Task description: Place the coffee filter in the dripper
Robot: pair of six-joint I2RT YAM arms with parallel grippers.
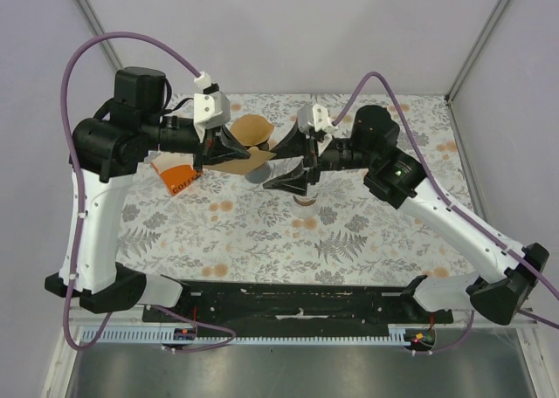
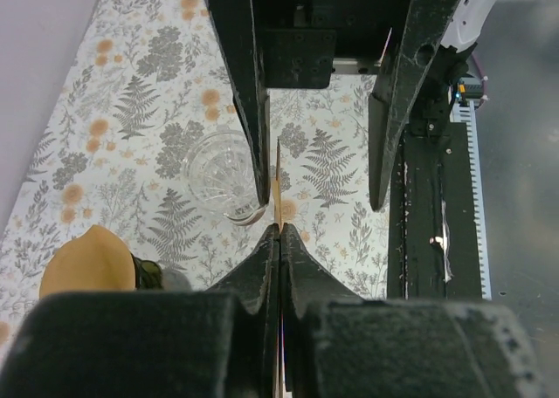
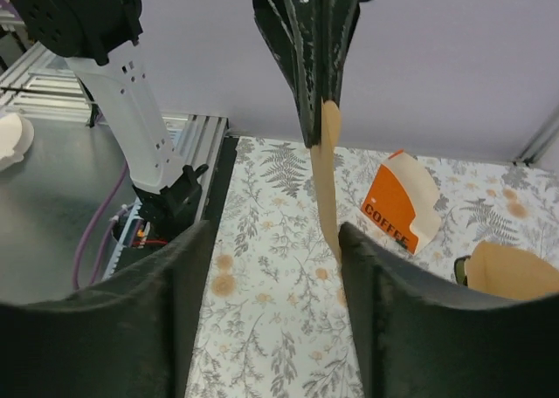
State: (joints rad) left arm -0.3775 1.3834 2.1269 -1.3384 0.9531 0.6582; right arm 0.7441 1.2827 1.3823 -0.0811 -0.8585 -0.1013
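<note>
– Two grippers meet over the table; which one has the paper?
– The left gripper (image 1: 229,150). Its black fingers are pressed together on the top edge of the flat brown paper coffee filter (image 3: 327,184). The filter hangs edge-on below them, above the floral tablecloth (image 1: 349,232).
– And the right gripper (image 3: 275,236)?
– Its jaws stand wide apart, one finger on either side of the hanging filter. The paper sits much closer to one finger than the other. Whether it touches that finger I cannot tell.
– Where is the dripper from there?
– The clear ribbed glass dripper (image 2: 217,171) stands on the cloth under the two grippers, just to one side of the filter's lower edge. Seen from the left wrist, one of the right gripper's fingers crosses its rim. The cloth's pattern shows through the glass.
– Anything else near the left fingers?
– A second brown paper filter (image 2: 87,260) sits off to one side of the gripper's body, resting on something dark that I cannot identify. An orange wedge-shaped box (image 3: 395,208) with a pale curved top edge lies on the cloth by the left arm's wrist.
– Any writing?
– Dark capitals on the orange face read "COFFE". The end of the word is too cramped to be sure of.
</note>
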